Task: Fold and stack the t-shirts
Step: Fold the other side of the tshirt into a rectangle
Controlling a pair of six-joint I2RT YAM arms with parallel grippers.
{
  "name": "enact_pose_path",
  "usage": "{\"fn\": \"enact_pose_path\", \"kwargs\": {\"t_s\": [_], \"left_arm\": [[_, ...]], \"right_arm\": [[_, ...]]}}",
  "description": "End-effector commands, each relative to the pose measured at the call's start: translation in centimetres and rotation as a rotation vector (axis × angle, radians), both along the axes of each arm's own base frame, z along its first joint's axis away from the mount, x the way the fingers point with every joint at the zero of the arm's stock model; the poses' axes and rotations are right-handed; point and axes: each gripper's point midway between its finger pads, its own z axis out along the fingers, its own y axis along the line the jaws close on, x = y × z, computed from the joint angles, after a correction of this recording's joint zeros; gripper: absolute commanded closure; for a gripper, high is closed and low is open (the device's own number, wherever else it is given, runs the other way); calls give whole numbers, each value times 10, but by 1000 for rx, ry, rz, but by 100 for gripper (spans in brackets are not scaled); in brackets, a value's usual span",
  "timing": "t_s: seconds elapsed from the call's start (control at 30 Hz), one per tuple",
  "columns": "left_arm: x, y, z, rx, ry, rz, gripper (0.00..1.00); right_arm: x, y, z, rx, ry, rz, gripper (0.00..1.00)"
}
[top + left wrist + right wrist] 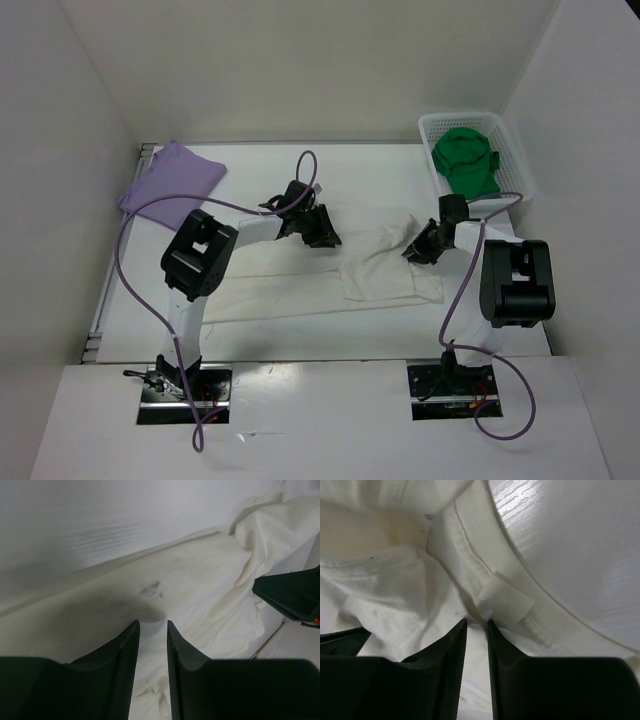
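The cream white t-shirt (300,285) lies spread across the middle of the table, its right part folded over itself. My left gripper (322,232) is low over its far edge, jaws a narrow gap apart, with cream cloth (200,580) showing under the gap (152,622). My right gripper (415,250) is at the shirt's right end, jaws also narrowly apart (476,621), tips against a fold beside the collar label (505,602). The lavender t-shirt (172,178) lies folded at the far left. The green t-shirt (467,160) sits bunched in the basket.
A white mesh basket (430,125) stands at the back right corner. White walls close in the table on three sides. The right gripper's black finger (290,595) shows at the right of the left wrist view. Bare table (570,545) lies beyond the collar.
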Motion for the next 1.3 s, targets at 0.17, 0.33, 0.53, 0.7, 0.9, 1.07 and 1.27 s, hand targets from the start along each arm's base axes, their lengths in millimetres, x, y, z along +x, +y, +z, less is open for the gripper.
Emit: {"fn": "enact_pose_path", "kwargs": {"t_s": [0.17, 0.33, 0.53, 0.7, 0.9, 1.07, 1.27], "left_arm": [[17, 15, -9, 41, -42, 73, 65], [27, 38, -14, 72, -50, 148, 65], [26, 40, -18, 80, -39, 160, 65], [26, 44, -20, 99, -36, 173, 65], [33, 51, -7, 98, -60, 219, 65], [31, 57, 11, 82, -85, 230, 65], [28, 59, 43, 63, -142, 217, 65]], "right_arm": [[18, -3, 20, -6, -100, 2, 92], [11, -10, 33, -46, -126, -19, 100], [-18, -8, 44, -46, -101, -19, 100], [-41, -7, 37, -36, -47, -34, 100], [-48, -16, 20, -81, 26, -74, 100], [-37, -22, 27, -109, -18, -101, 83], [-8, -23, 78, -131, -126, -22, 78]]}}
